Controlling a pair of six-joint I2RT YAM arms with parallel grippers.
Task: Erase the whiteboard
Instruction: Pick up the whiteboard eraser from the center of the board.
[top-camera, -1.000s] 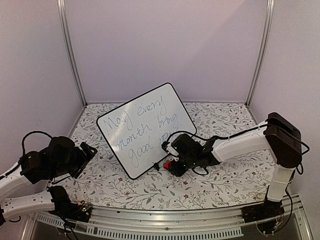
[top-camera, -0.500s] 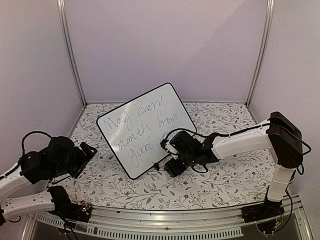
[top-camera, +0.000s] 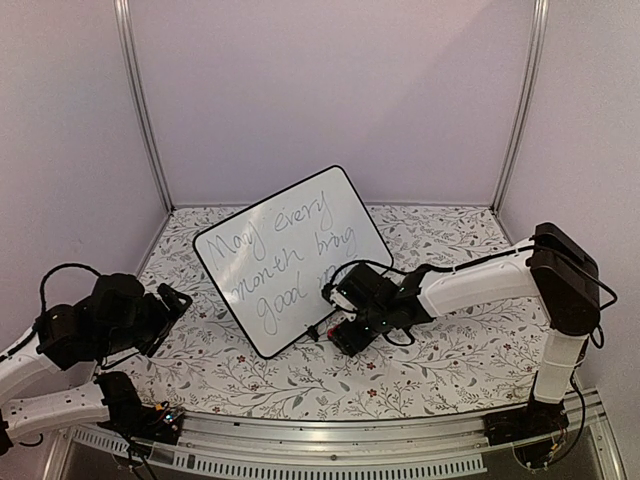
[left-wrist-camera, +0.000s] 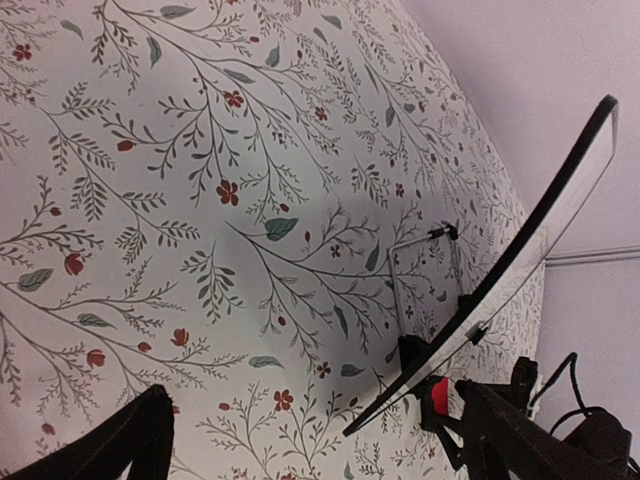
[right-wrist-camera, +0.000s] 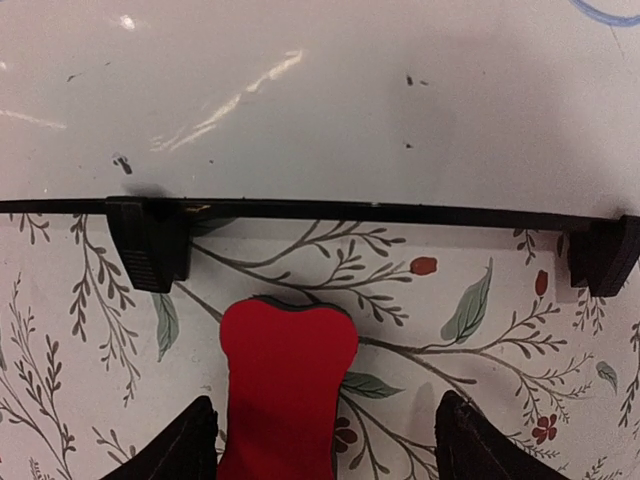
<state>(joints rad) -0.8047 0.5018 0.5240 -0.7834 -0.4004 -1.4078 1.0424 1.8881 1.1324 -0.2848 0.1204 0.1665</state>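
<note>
The whiteboard (top-camera: 290, 255) leans back on the floral table, grey handwriting across its face. Its lower black frame and two black feet (right-wrist-camera: 148, 255) fill the top of the right wrist view. A small red eraser (right-wrist-camera: 285, 390) lies flat on the table just in front of that frame. My right gripper (right-wrist-camera: 325, 440) is open astride the eraser, which sits close to the left finger with a wide gap on the right. From above, the right gripper (top-camera: 340, 325) sits at the board's lower right corner. My left gripper (top-camera: 175, 300) stands open and empty, left of the board.
The left wrist view shows the board (left-wrist-camera: 520, 270) edge-on with its wire stand (left-wrist-camera: 430, 270) behind it, and the eraser (left-wrist-camera: 438, 395) at its foot. Pale walls and metal posts (top-camera: 140, 110) close the table in. The table's near rail (top-camera: 330, 440) runs along the front.
The right gripper's jaws have spread wider around the red eraser, and the gripper has shifted slightly left toward the board's corner. The left arm has barely moved.
</note>
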